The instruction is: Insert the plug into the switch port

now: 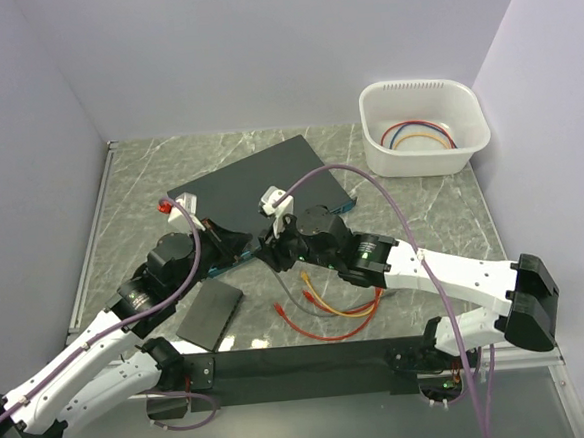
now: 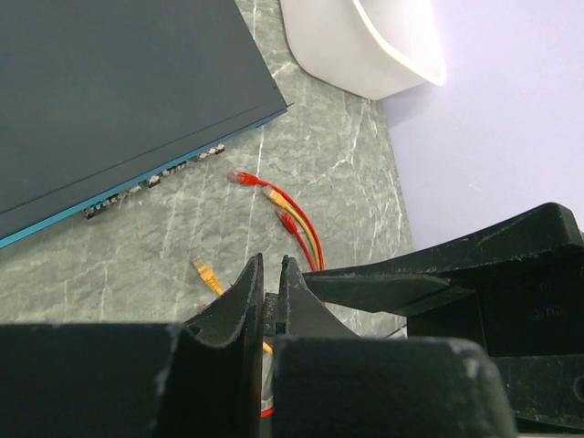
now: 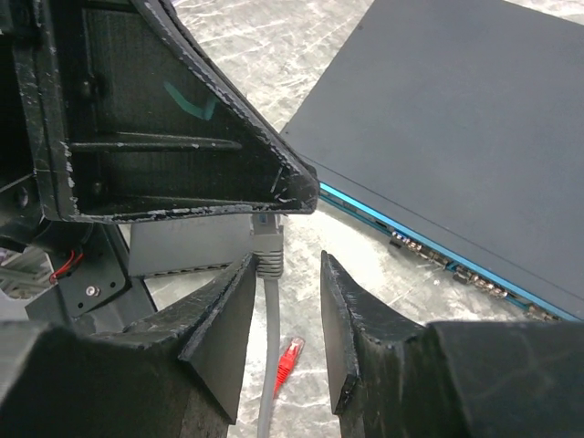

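Observation:
The switch (image 1: 259, 181) is a large flat dark grey box with a teal front edge (image 3: 438, 239) and a row of small sockets (image 2: 155, 178). It lies at the table's centre. Both grippers meet just in front of that edge. My left gripper (image 1: 252, 247) is shut on a grey plug (image 3: 268, 239). Its fingers (image 2: 271, 274) stand almost together in the left wrist view, and its finger (image 3: 182, 119) hides the plug's tip. My right gripper (image 3: 287, 274) is open, with its fingers on either side of the plug's boot. The grey cable (image 3: 267, 365) hangs down along its left finger.
A smaller black slab (image 1: 211, 315) lies near the left arm. Loose red and orange cables (image 1: 329, 312) with plugs lie on the table under the grippers, and a red plug (image 3: 288, 358) lies there too. A white bin (image 1: 424, 125) holding coloured cables stands at the back right. Walls close in on three sides.

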### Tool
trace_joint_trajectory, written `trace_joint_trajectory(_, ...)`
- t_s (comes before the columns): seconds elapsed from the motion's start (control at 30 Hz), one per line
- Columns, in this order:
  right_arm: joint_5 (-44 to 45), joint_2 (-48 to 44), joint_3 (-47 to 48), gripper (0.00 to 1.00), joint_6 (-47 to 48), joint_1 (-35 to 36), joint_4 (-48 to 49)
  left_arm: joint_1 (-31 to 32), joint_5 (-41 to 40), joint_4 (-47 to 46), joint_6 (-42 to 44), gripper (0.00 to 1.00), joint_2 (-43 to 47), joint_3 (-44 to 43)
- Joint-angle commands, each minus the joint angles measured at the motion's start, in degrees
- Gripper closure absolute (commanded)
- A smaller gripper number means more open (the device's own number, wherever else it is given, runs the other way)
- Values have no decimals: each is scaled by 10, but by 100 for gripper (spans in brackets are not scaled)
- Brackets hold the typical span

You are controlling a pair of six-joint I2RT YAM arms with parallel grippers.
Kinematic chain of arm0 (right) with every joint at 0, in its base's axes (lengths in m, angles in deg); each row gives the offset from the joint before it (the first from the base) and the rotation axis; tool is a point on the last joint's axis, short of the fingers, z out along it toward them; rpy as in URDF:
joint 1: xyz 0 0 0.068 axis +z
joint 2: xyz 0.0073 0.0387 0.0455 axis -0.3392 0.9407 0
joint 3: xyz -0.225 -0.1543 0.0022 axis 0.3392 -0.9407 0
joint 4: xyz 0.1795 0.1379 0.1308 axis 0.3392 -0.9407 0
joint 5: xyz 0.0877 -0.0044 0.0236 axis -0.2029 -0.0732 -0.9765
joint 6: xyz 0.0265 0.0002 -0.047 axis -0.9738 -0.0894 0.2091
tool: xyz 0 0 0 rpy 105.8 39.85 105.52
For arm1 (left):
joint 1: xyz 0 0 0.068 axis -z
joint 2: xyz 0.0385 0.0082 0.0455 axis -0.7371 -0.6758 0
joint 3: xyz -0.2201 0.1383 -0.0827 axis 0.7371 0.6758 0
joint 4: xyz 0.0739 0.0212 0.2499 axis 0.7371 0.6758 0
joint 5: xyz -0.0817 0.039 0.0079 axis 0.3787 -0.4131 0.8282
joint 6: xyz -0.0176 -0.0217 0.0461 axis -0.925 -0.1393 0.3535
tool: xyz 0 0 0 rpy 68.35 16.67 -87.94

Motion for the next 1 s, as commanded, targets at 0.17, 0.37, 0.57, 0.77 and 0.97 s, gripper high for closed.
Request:
trace_joint_trajectory(0.17, -10, 13, 33, 61, -3, 8, 21, 2, -6, -18, -2, 100, 2, -15)
trace_joint_trajectory(0.37, -11, 19, 37, 62, -6, 10, 22, 2, -11, -18, -2, 100, 3, -11)
trace_joint_trajectory(0.57, -11, 21, 37, 66, -6, 14, 24, 2, -14, -19, -3, 99, 1, -6)
trace_joint_trajectory(0.77, -11, 29, 38, 68, -6, 16, 24, 2, -15, -20, -6, 100, 7, -4)
trace_joint_trajectory(0.97, -11, 33, 38, 71, -8, 15, 25, 2, -16, -18, -7, 100, 8, -3)
